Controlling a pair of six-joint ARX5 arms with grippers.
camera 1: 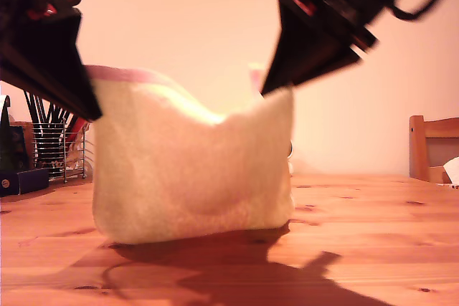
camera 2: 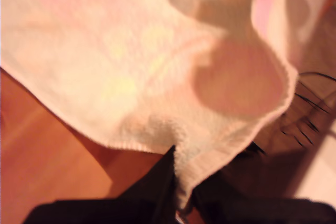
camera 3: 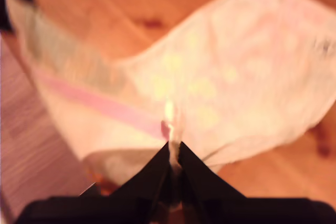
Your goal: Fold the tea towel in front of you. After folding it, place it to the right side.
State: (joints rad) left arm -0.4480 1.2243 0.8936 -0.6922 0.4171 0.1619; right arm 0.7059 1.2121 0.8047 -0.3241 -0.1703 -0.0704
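Observation:
The tea towel (camera 1: 190, 170), cream terry with a pink band along its top edge, hangs stretched between both grippers, and its lower edge rests on the wooden table (camera 1: 366, 234). My first gripper (camera 1: 93, 111) is at the exterior view's left, shut on one upper corner. Its wrist view shows the tea towel (camera 2: 131, 66) pinched between dark fingers at my first gripper (camera 2: 181, 184). At the exterior view's right, my second gripper (camera 1: 267, 91) is shut on the other upper corner. In its wrist view the tea towel (camera 3: 236, 77) spreads away from my second gripper (camera 3: 174, 153), with faint yellow and pink patterning.
A wire rack (camera 1: 51, 145) holding dark utensils stands at the exterior view's left, with a dark box (camera 1: 21, 180) beside it. The wire rack (camera 2: 310, 108) also shows close behind the towel corner. A wooden chair (camera 1: 432, 147) stands at the exterior view's right edge.

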